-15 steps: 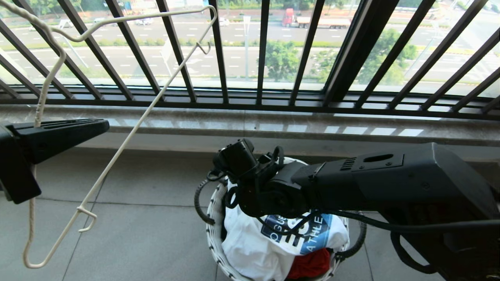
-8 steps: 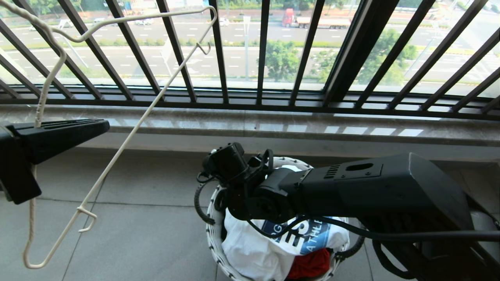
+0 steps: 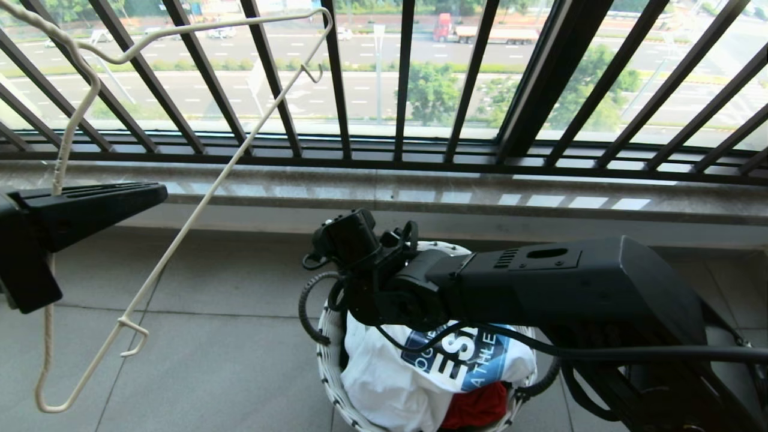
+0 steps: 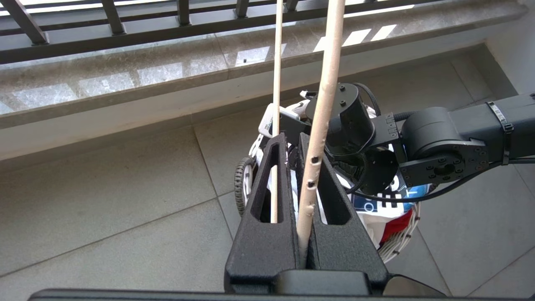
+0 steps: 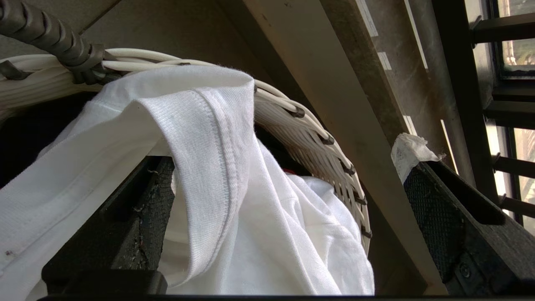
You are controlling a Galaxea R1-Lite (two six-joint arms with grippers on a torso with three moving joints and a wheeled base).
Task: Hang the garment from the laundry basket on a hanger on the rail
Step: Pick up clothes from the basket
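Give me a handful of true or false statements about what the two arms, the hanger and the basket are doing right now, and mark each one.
1. The left tool is shut on the hanger. True.
2. The white T-shirt hangs on the hanger already. False: it lies in the laundry basket.
3. The right tool stands open at the basket, with a fold of the T-shirt draped over one finger. True.
4. The basket stands on the window ledge. False: it stands on the tiled floor below the ledge.
5. A red cloth shows in the basket beside the T-shirt. True.
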